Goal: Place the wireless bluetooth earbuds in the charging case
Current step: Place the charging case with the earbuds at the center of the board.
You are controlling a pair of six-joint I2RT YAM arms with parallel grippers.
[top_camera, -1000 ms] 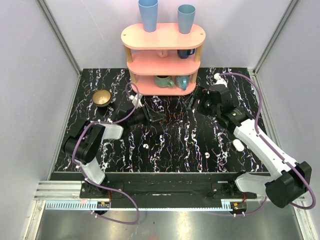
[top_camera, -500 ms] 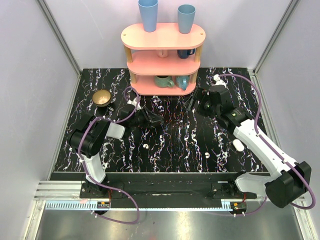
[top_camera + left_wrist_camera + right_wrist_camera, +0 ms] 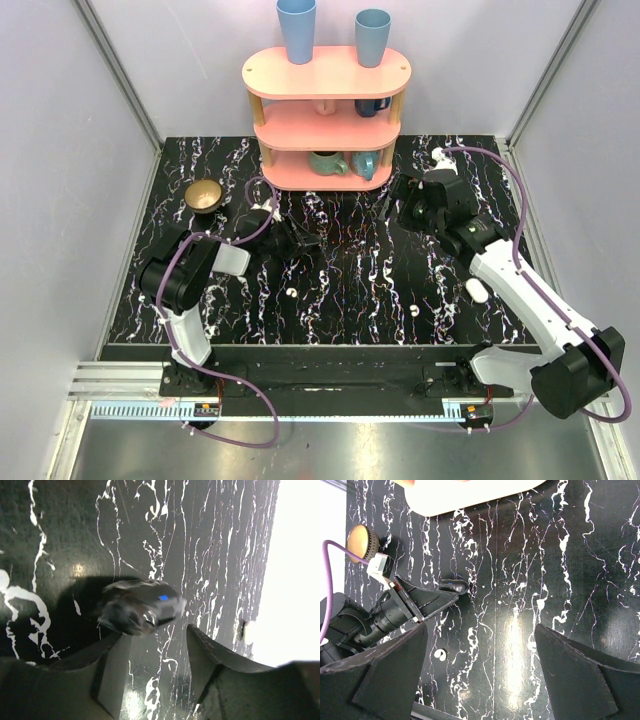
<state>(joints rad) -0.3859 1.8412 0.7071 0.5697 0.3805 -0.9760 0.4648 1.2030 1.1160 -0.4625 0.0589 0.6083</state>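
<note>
One white earbud (image 3: 290,292) lies on the black marble table ahead of my left arm and also shows in the right wrist view (image 3: 440,654). The other earbud (image 3: 415,310) lies right of centre. The white oval charging case (image 3: 476,290) lies beside my right forearm; I cannot tell whether its lid is up. My left gripper (image 3: 303,240) is open and low over the table, well behind the first earbud. In the left wrist view its jaws (image 3: 156,632) are apart and empty. My right gripper (image 3: 391,204) is wide open (image 3: 480,630) and empty, high above the table, far from the case.
A small glossy dark object with a blue light (image 3: 140,605) lies at my left gripper's fingertips (image 3: 452,586). A pink three-tier shelf (image 3: 326,120) with cups stands at the back. A brown bowl (image 3: 204,195) sits at the back left.
My left gripper has drawn back a little to the left and its jaws have narrowed. My right gripper has shifted slightly to the right. The earbuds and the case have not moved.
</note>
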